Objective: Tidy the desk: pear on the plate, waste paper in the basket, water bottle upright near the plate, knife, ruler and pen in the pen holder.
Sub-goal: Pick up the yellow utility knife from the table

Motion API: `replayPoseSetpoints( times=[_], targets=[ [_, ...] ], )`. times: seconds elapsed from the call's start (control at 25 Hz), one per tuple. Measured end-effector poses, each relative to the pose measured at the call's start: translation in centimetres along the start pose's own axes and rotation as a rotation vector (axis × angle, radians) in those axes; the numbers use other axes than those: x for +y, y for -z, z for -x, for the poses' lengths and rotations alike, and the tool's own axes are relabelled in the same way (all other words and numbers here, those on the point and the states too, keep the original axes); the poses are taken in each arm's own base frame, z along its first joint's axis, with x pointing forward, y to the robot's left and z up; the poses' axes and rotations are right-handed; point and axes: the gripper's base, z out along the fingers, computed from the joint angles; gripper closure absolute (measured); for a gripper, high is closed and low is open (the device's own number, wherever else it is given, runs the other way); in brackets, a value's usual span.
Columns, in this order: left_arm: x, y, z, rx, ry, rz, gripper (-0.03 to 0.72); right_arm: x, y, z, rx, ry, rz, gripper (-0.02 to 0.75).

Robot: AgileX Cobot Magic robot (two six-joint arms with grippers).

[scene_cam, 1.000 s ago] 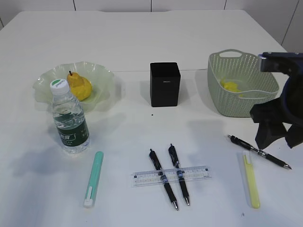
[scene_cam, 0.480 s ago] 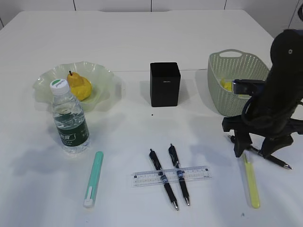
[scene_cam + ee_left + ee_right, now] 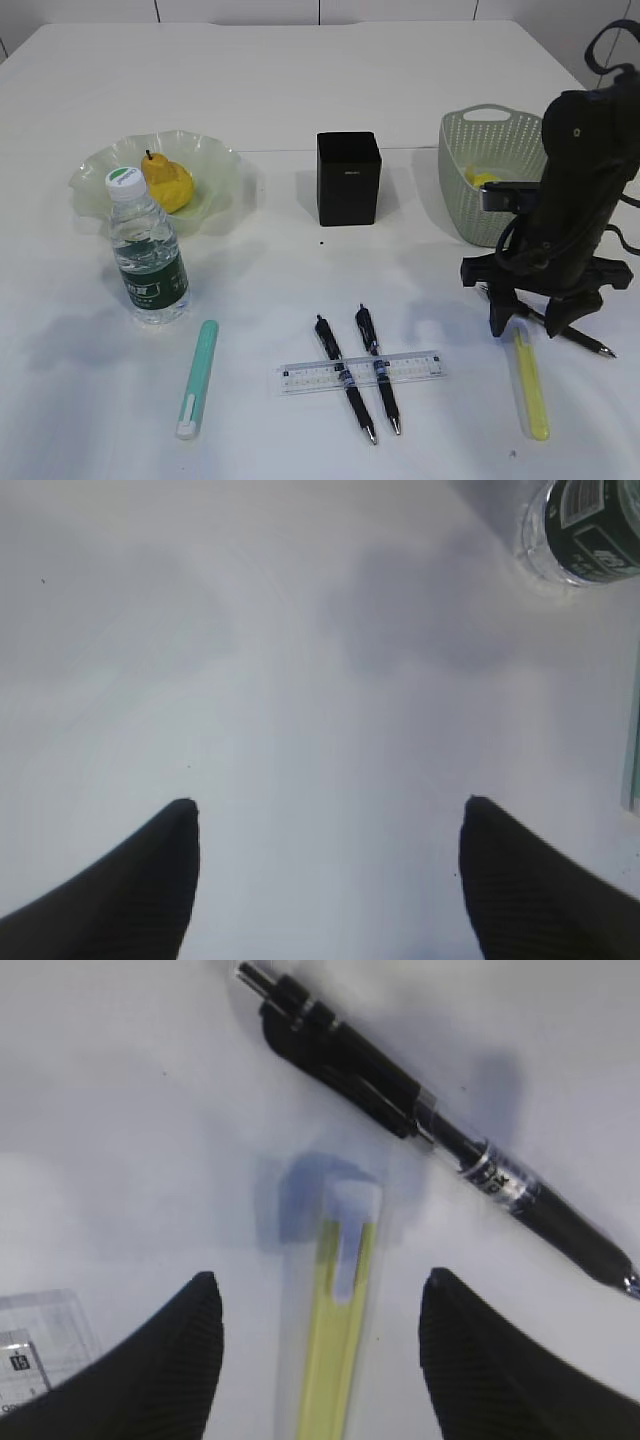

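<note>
- Lining up over the yellow knife (image 3: 335, 1335) is the job in hand, by my reading: the right gripper (image 3: 545, 322) hangs just above the desk (image 3: 300, 80) with its jaws spread and nothing between them, one tip either side of the knife's white end.
- Doing it well means lowering straight down so both tips reach the desk together, then closing across the narrow body a little below the white slider, not on it.
- Watching the black pen (image 3: 440, 1135) matters: it lies slantwise just past the knife's top, toward 1 o'clock in the wrist view, and a tip drifting that way could nudge it or catch it too.
- Carrying comes after: the pen holder (image 3: 349, 178) stands well apart at 10 o'clock from the gripper, so the knife should be tipped end-down before release.
- The knife is slim, flat and pale yellow-green with a clear casing; it lies lengthwise at 5 o'clock on the desk, running toward the front edge.
- The left gripper (image 3: 325, 820) hovers over bare desk, jaws wide apart and empty, with the water bottle (image 3: 147, 250) at its 1 o'clock.
- Judged from how things lie, the pear (image 3: 168, 184) sits on the plate (image 3: 215, 160), the bottle stands upright beside it, and something yellow lies in the basket (image 3: 465, 190).
- A teal knife (image 3: 196, 377), two more pens (image 3: 345, 380) and the ruler (image 3: 410, 368) across them wait along the front.
</note>
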Motion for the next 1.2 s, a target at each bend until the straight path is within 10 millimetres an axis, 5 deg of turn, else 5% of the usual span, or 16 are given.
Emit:
replayPoseSetpoints(
  times=[0.68,1.2],
  targets=[
    [0.0,0.0,0.2,-0.023,0.0,-0.002,0.117,-1.4,0.0,0.7,-0.034,-0.021,0.006,0.278],
    [0.0,0.0,0.2,-0.025,0.0,-0.002,0.117,-1.0,-2.3,0.7,0.042,-0.045,0.025,0.278]
  ],
)
